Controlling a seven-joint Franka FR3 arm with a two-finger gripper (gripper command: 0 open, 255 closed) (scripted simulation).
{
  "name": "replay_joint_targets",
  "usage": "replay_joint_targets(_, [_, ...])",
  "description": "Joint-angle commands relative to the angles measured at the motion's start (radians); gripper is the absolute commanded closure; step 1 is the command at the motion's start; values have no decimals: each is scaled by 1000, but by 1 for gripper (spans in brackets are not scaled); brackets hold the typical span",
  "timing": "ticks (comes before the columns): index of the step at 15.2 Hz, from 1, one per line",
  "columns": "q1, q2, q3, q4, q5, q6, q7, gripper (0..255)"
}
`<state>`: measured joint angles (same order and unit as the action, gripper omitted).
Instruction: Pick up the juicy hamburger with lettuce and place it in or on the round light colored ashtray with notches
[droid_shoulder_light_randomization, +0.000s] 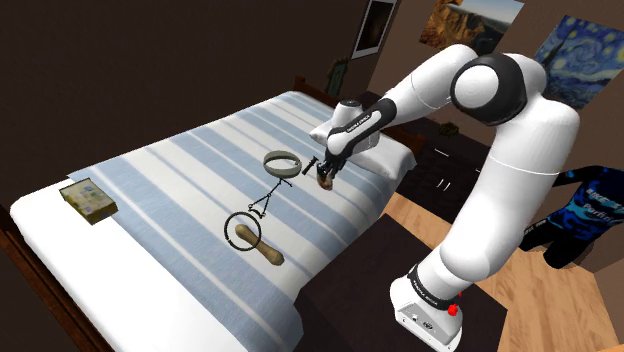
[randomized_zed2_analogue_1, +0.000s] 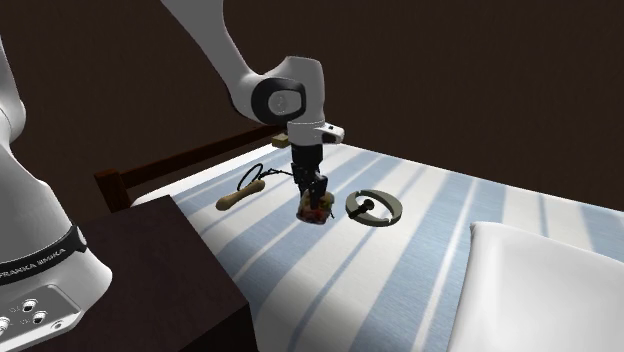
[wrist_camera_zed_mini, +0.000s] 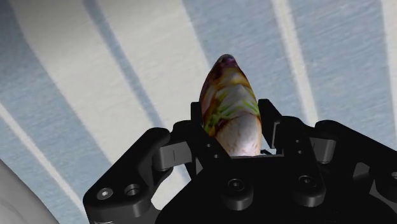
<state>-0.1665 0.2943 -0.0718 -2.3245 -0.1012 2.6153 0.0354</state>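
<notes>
Your gripper (wrist_camera_zed_mini: 233, 122) is closed most of the way on the hamburger (wrist_camera_zed_mini: 230, 105). The black fingers (wrist_camera_zed_mini: 198, 124) pinch it from both sides, and it stands on edge between them with green and red streaks of filling showing.

From the side, it hangs low over the striped bedspread (randomized_zed2_analogue_1: 420, 260). I can't tell whether it's clear of the cloth.

Treat this one as light and soft. My read is that it's a stack of layers, so a hard squeeze could squash it and a loose one could let the layers slide apart. The hold across the bun's faces looks like the right place, since it presses the layers together.

Your target, the pale round ashtray (droid_shoulder_light_randomization: 283, 160), sits just beside the gripper, toward the shoulder view's left. A tan, bone-shaped piece beside a black ring lies nearer the bed's edge, a flat box (droid_shoulder_light_randomization: 87, 200) is well apart from them, and a white pillow (droid_shoulder_light_randomization: 385, 155) lies behind the arm.
</notes>
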Motion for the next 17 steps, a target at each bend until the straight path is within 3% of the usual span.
replay_joint_targets(1, [3,43,6,85,8,-42,0,255])
replay_joint_targets(11, [14,341,29,622,37,-283,5,255])
replay_joint_targets(17, [18,589,37,1079,49,-492,5,255])
